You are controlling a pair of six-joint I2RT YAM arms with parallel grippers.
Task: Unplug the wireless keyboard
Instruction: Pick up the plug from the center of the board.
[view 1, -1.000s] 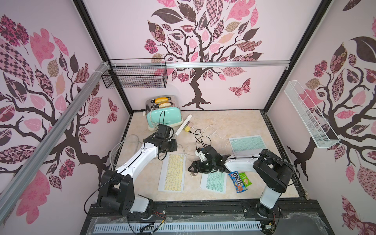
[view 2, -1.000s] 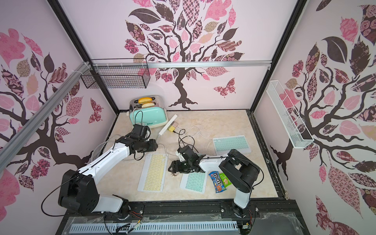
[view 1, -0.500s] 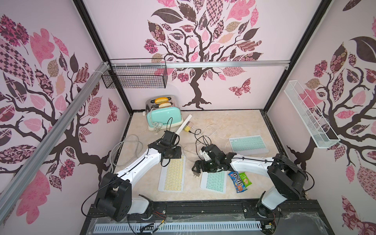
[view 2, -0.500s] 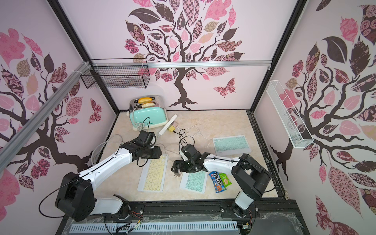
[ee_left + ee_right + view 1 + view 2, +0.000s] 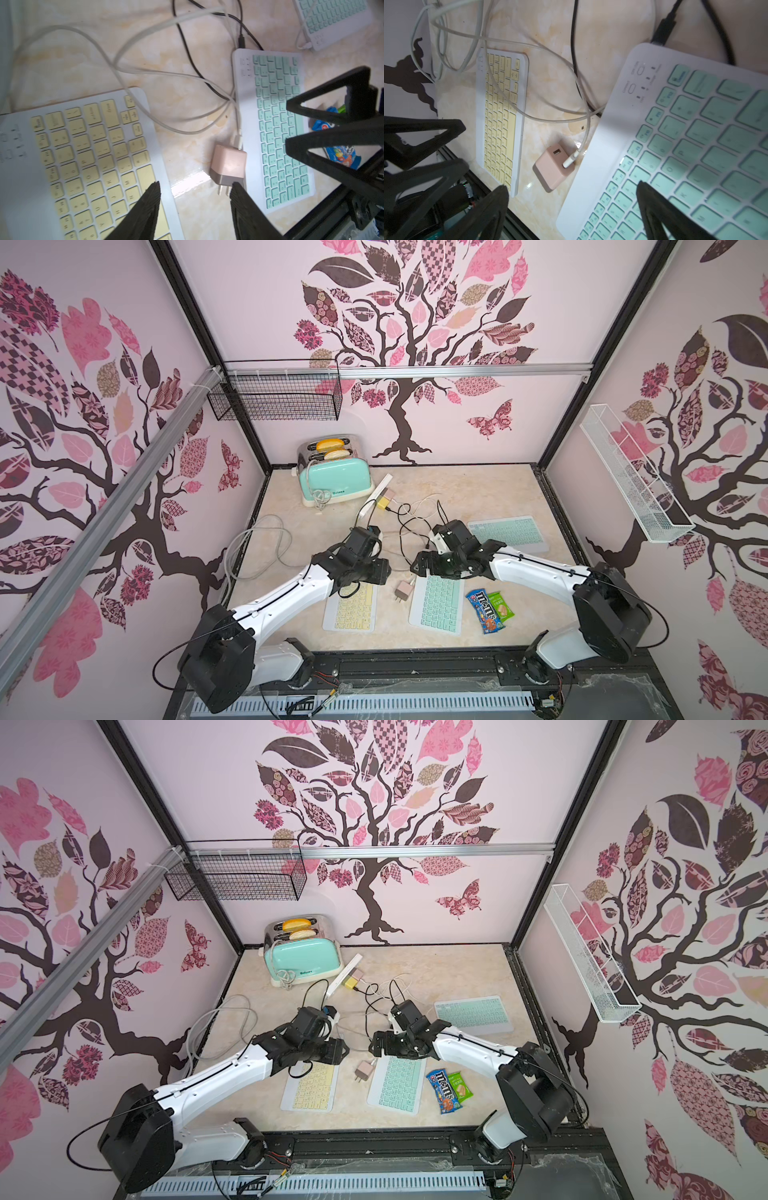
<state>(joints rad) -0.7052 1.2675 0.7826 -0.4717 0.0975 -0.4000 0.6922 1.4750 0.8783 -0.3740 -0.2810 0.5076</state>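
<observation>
One yellow keyboard [image 5: 353,610], two mint keyboards [image 5: 438,605] [image 5: 515,531], one pink charger [image 5: 402,592], left gripper [image 5: 195,199] parted, empty, right gripper [image 5: 572,189] wide, empty

Three keyboards lie on the tabletop [image 5: 478,485]: a yellow keyboard [image 5: 351,608] near left, a green keyboard [image 5: 438,603] just right of it, and a second green keyboard [image 5: 509,533] farther right.

There are three chargers: a loose pink charger [image 5: 403,591] between the two near keyboards, and a yellow charger [image 5: 382,502] and another pink charger [image 5: 390,493] at the single power strip [image 5: 376,497].

One toaster [image 5: 336,481] holds two bread slices [image 5: 330,444].

There are two snack packets, a blue packet [image 5: 484,610] and a green packet [image 5: 500,605].

Two wire baskets hang on the walls: a black basket [image 5: 274,402] and a white basket [image 5: 631,477].

Two arms each carry one end effector: the left end effector [image 5: 195,184] and the right end effector [image 5: 572,185].

The white cables [image 5: 99,48] and black cables [image 5: 187,49] are too tangled to count.
</observation>
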